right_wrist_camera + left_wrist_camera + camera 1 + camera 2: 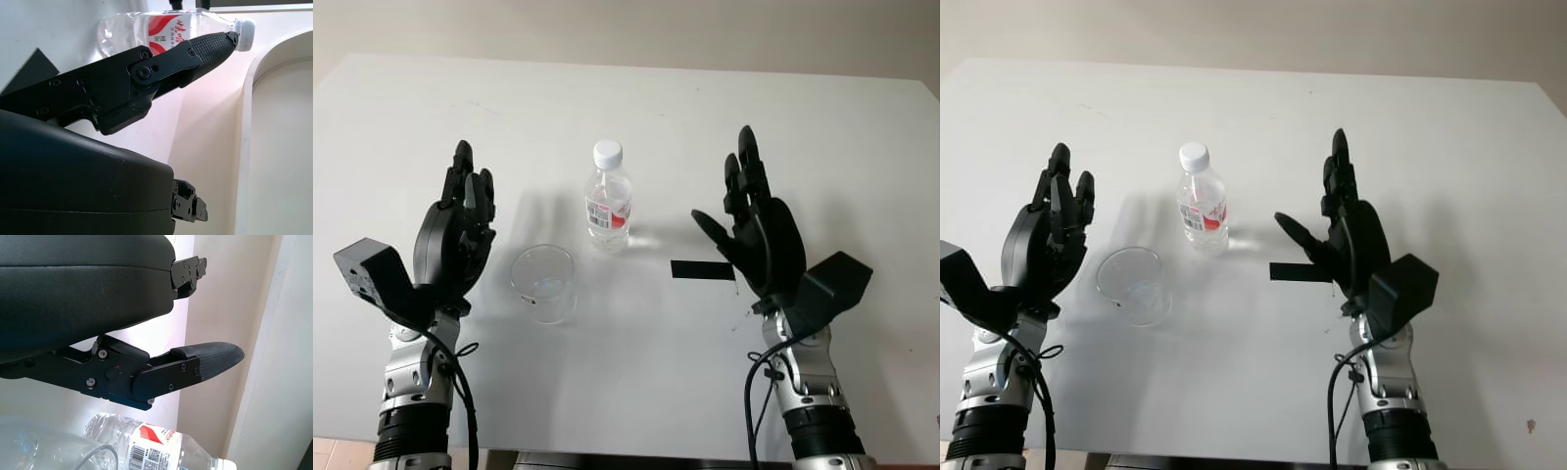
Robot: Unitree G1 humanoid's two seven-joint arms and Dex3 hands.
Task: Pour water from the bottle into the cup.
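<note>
Bottle (608,199) is standing upright and capped mid-table, cup (544,282) just beside it toward your left hand (456,230). You are holding both hands open, empty; your right hand (759,230) is facing the bottle, well apart from it.

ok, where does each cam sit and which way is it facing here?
Left eye: on the head, looking down at the table; both arms enter from below, left hand and right hand open.
Right eye: same scene, viewpoint slightly shifted.
Left wrist: beside the left hand's shell, facing the bottle and cup.
Right wrist: beside the right hand's shell, facing the bottle past one of its fingers.
Shared: all four show the bottle.
</note>
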